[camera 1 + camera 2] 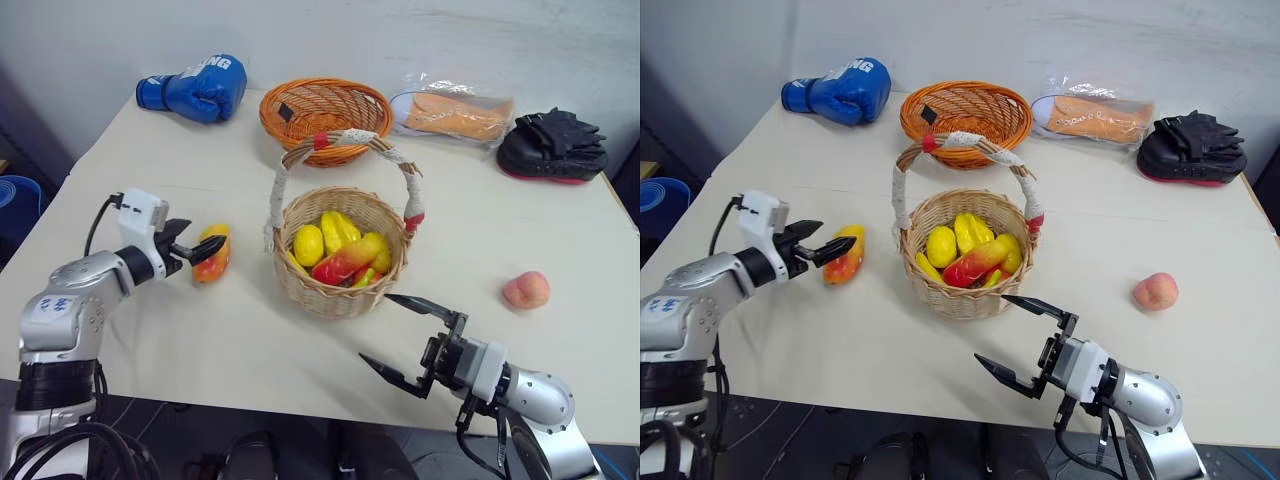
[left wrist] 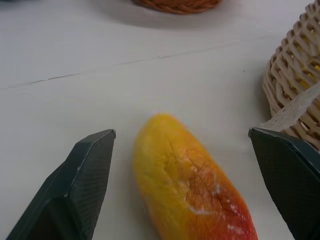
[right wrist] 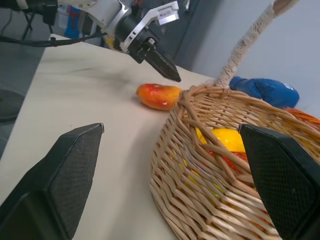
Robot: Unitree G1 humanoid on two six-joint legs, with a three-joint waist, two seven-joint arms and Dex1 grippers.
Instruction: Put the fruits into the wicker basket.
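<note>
A red-orange-yellow mango (image 1: 212, 256) lies on the table just left of the wicker basket (image 1: 340, 296). My left gripper (image 1: 200, 243) is open, its two fingers still above the mango, short of it. The basket stands upright with its cloth-wrapped handle (image 1: 345, 138) and holds another mango (image 1: 345, 260) among yellow fruit. A pink-orange peach (image 1: 526, 290) rests on the table to the basket's right. My right gripper (image 1: 375, 327) hovers open and empty in front of the basket, near the table's front edge.
Along the back of the table lie a blue boxing glove (image 1: 195, 88), a flat orange basket (image 1: 325, 112), a plastic bag with an orange item (image 1: 452, 112) and a black pad (image 1: 552, 146). Bare tabletop lies between the peach and the wicker basket.
</note>
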